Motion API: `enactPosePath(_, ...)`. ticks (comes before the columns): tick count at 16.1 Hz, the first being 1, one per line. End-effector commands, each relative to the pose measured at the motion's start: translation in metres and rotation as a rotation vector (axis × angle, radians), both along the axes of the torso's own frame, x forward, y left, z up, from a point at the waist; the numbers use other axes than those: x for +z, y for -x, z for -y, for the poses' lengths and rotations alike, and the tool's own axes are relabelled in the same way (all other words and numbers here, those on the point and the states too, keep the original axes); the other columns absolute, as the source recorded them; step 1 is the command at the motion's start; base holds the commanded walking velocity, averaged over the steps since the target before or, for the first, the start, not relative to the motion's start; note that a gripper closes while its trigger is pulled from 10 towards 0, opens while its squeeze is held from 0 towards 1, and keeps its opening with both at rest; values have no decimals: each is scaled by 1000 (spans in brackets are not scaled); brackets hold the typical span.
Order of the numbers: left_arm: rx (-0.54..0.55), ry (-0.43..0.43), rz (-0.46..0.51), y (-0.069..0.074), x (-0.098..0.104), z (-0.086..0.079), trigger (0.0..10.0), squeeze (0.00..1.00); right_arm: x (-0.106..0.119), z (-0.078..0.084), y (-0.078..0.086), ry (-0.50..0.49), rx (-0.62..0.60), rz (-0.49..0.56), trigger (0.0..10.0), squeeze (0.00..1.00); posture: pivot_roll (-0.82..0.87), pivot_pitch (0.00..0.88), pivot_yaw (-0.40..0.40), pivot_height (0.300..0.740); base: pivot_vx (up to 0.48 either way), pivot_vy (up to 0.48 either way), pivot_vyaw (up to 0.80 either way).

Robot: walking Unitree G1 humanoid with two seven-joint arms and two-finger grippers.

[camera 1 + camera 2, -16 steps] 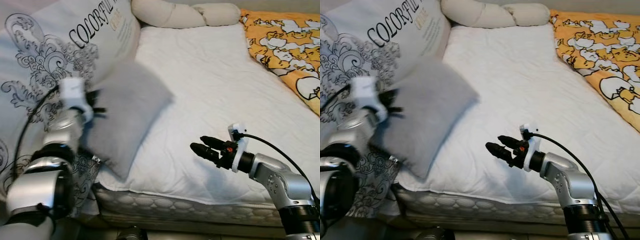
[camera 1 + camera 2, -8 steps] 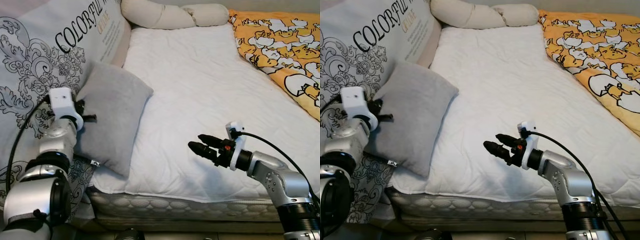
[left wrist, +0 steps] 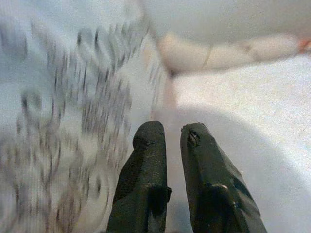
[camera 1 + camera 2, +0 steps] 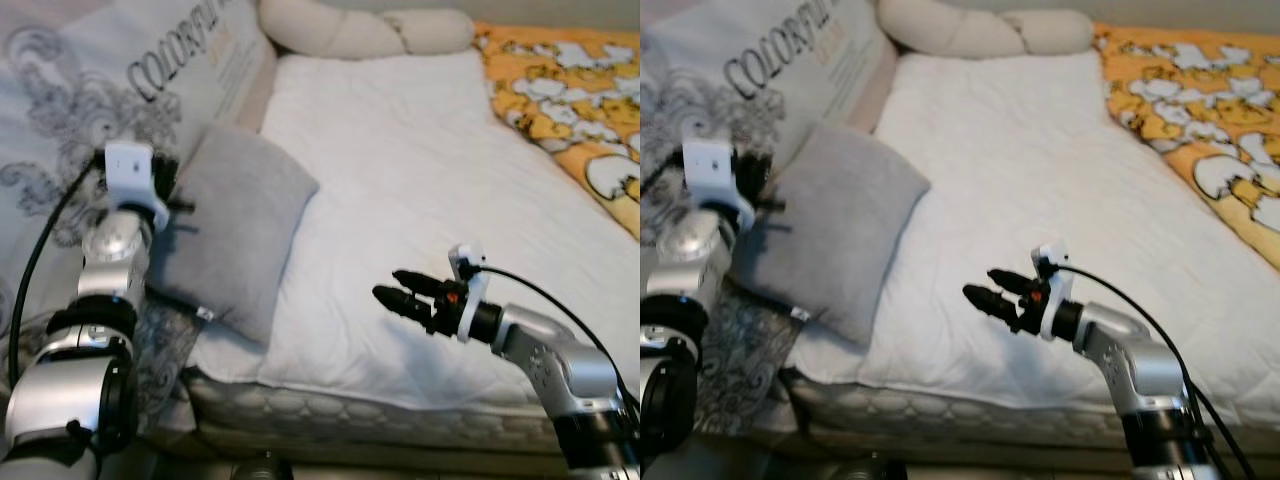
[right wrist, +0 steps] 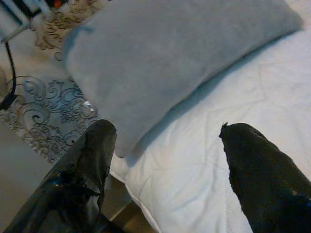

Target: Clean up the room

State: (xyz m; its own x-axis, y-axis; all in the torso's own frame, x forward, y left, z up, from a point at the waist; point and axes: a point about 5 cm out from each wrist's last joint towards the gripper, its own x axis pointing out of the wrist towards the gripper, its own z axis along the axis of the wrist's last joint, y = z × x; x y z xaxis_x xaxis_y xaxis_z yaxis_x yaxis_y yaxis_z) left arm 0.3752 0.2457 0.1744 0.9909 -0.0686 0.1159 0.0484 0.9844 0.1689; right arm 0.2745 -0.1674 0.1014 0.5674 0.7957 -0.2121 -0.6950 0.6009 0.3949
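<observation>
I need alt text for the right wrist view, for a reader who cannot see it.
The right tool, its two black fingers wide apart, hangs above a white mattress and points at a grey pillow. The pillow's far side rests on a cover with black scroll patterns.

At the lower left of the head views, the left arm (image 4: pixel 95 340) is silver with dark joint rings, a white block at its wrist and a black cable. At lower right, the right arm (image 4: pixel 550 350) matches, its wrist perhaps marked orange-red. Both end in long black fingers (image 3: pixel 146 184).
</observation>
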Motion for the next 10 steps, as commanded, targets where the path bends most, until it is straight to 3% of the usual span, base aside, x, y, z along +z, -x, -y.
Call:
enactPosePath(1,-69,-6,43,-4,12,11,10000,0,5,1,2,1,11,14,10000,0,5,0,61,740,0,0,0)
enactPosePath(3,-192,46,42,-3,15,30,10000,0,8,3,6,12,16,35,10000,0,-2,0,64,740,0,0,0)
enactPosePath(5,-333,122,-6,12,4,59,10000,0,16,10,3,56,-100,118,10000,0,-20,0,66,740,0,0,0)
enactPosePath(9,-327,130,-88,50,-32,83,10000,0,6,6,-1,195,-383,152,10000,0,-26,0,48,740,0,0,0)
enactPosePath(10,-322,118,-124,59,-41,87,10000,0,1,5,0,205,-445,130,10000,0,-24,0,43,740,0,-446,0)
